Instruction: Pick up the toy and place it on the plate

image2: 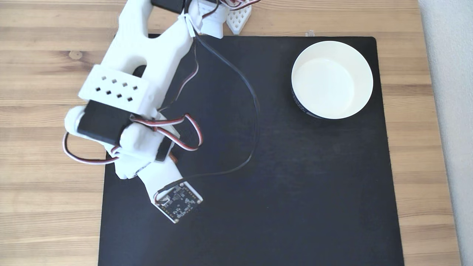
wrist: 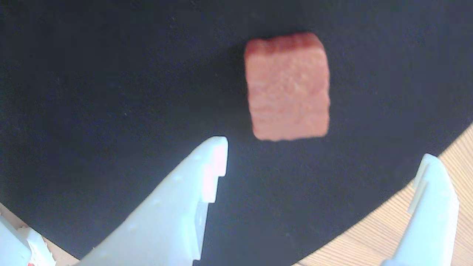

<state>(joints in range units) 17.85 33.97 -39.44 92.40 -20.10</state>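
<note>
Approach step, by the look of it, with nothing gripped yet. Nearest in the wrist view, gripper (wrist: pixel 325 159) spread wide, two pale fingers (wrist: pixel 207 162) rising from the lower edge with bare black mat (wrist: pixel 92 92) between them. Just beyond the tips, toy (wrist: pixel 287 87) flat on the mat, upper middle of the frame, untouched. Next move probably: forward and down until the toy sits between the fingers, then closing. In the fixed view, arm (image2: pixel 136 74) at upper left, circuit board (image2: pixel 178 201) at lower centre, toy hidden beneath; farther off, plate (image2: pixel 364 70) at upper right, empty, well apart
</note>
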